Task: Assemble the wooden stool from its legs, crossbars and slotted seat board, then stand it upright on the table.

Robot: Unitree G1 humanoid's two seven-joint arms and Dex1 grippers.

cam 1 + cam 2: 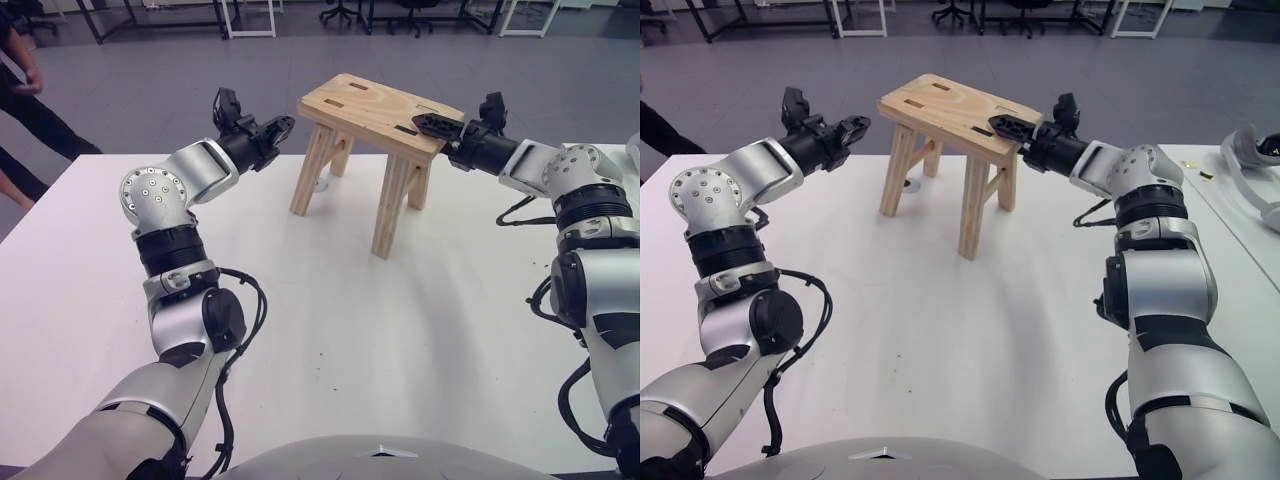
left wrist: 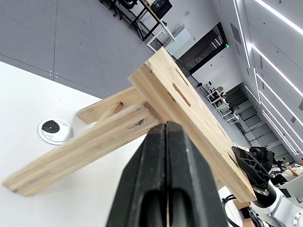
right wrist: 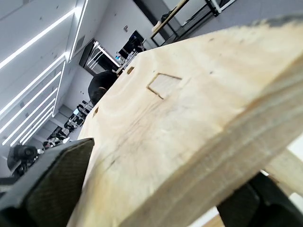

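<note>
The wooden stool (image 1: 375, 108) stands upright and assembled on the white table (image 1: 400, 330), its legs (image 1: 392, 205) splayed outward with their feet on the tabletop. Rectangular slots show in the top of its pale seat board (image 1: 955, 103).

At the stool's right end, the right gripper (image 1: 428, 128) pinches the seat board by its edge. One black finger (image 3: 57, 184) lies flat on the board's top face, and the other (image 3: 251, 201) sits beneath the plywood rim. The right arm runs away from that end of the stool, level with the seat.

Off the stool's left end, the left gripper (image 1: 283, 126) hovers at about seat height. It is near the board but clear of it, with a gap of open air between. Its two fingers (image 2: 151, 156) are pressed together with nothing between them, and their tips point toward the stool.

A small round metal-rimmed disc (image 2: 54, 131) is set in the tabletop underneath the stool, between the left pair of legs.
</note>
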